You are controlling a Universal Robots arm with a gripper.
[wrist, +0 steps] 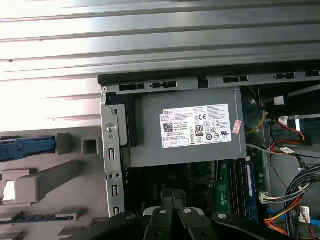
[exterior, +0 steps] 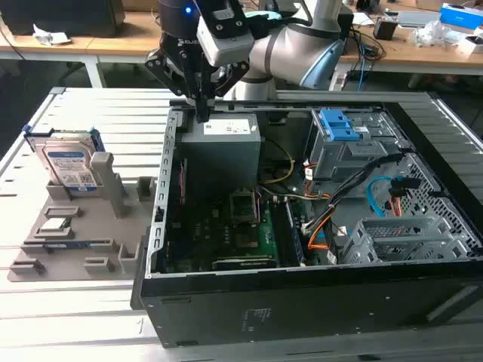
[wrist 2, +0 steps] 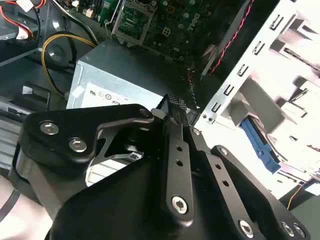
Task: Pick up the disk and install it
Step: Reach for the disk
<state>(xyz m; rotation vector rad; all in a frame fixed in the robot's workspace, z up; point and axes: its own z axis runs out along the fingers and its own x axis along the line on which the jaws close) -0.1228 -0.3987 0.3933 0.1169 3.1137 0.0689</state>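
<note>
The disk [exterior: 69, 162] stands upright in a grey holder [exterior: 83, 249] on the table, at the exterior view's left, outside the open computer case [exterior: 161, 204]. It is silver-grey with a white and blue label and blue side rails. One blue rail of the disk [wrist: 25, 145] shows edge-on in the first wrist view. My gripper [exterior: 202, 113] hangs well to the right of the disk, over the case's back left corner and just above the grey power supply [exterior: 220, 147]. Its fingers [wrist: 172, 197] are shut together with nothing between them.
Inside the case lie a green motherboard [exterior: 241, 234], orange and black cables [exterior: 324, 226], and a drive bay with blue latches [exterior: 343, 124]. A small square chip [exterior: 56, 225] sits on the holder. Cluttered workbenches [exterior: 423, 38] stand behind the ribbed metal table [exterior: 90, 113].
</note>
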